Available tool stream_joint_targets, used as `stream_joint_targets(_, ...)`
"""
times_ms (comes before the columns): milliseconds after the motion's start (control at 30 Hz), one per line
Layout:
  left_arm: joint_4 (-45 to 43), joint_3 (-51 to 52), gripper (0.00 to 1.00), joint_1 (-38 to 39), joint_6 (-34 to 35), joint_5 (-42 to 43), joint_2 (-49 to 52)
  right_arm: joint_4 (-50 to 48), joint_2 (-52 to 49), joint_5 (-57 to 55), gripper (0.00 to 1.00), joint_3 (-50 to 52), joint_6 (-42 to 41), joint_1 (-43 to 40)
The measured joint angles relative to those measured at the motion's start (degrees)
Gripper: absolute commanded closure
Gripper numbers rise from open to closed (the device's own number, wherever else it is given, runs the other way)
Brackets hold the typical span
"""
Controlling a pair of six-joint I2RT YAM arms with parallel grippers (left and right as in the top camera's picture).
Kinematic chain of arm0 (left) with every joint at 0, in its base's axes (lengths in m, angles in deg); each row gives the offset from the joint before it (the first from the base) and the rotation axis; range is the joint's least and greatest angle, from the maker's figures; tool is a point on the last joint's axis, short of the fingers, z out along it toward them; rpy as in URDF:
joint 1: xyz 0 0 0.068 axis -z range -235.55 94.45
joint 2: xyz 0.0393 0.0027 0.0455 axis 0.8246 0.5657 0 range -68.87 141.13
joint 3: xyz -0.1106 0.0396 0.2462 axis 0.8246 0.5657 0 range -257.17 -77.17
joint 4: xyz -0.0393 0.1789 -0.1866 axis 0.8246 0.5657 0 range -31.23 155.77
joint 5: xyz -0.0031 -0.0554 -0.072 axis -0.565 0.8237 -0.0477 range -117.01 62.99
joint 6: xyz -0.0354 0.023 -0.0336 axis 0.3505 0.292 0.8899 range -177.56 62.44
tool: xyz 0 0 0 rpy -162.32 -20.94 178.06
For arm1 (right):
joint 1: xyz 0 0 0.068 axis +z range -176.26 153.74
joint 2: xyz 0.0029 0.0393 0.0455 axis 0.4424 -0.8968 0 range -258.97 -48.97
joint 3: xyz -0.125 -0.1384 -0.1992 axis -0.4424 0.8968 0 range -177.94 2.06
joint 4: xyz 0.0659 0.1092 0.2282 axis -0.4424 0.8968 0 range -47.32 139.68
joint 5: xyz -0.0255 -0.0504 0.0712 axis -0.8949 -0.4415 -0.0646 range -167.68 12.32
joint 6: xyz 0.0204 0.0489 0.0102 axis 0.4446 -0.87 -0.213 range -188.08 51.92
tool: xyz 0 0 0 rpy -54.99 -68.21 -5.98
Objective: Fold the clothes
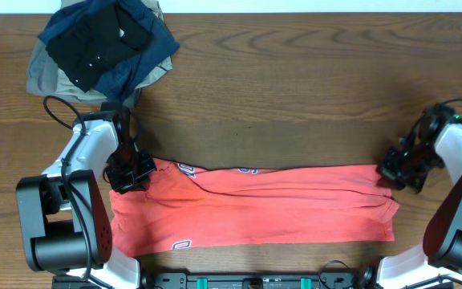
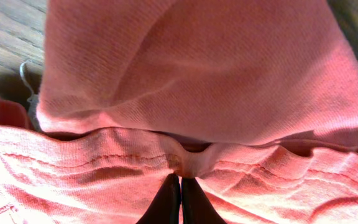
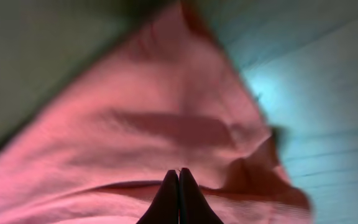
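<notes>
Your overhead view is sharp and evenly lit; your right wrist view is smeared, tabletop (image 3: 328, 93) washed bluish; the T-shirt (image 2: 197, 74) looks soft in left wrist

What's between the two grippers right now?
The coral T-shirt, its far edge spanning from left gripper to right gripper; overhead view shows it.

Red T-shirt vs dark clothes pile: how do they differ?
T-shirt is coral-red; the pile is black, navy and light grey. T-shirt lies stretched in a long band along the near edge; pile sits bunched at the far left corner. T-shirt is pinched by left gripper and right gripper; pile is untouched. Both rest on the table.
</notes>
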State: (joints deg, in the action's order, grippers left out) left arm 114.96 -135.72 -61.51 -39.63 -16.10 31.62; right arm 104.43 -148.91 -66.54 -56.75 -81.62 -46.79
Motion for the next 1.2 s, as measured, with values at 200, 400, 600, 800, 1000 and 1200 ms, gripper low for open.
stream_joint_targets(200, 0.02, 0.00, 0.94, 0.00, -0.26, -0.44, 0.00, -4.85, 0.04, 1.27, 0.96, 7.72, -0.22, 0.20)
stream_joint_targets(400, 0.17, 0.00, 0.94, 0.00, -0.42, -0.44, 0.00, -7.39, 2.51, 0.37, 0.95, 10.21, -5.84, 0.15)
stream_joint_targets(600, 0.33, 0.00, 0.94, 0.00, -0.42, -0.46, 0.00, -5.05, 1.64, -3.67, 0.93, 8.22, -9.81, -2.80)
stream_joint_targets(800, 0.17, 0.00, 0.94, 0.00, -0.42, -0.48, 0.00, 0.09, 0.00, -9.99, 0.92, -0.61, -10.88, -5.68)
stream_joint_targets(1000, 0.63, -0.11, 0.94, 0.00, -0.42, -0.46, 0.00, 7.37, 0.00, -11.32, 0.61, -11.19, -10.88, -5.70)
stream_joint_targets(1200, 0.44, -0.59, 0.23, 0.00, -1.09, -0.61, -1.31, 10.27, 0.02, -11.63, 0.01, -14.29, -10.10, -6.01)
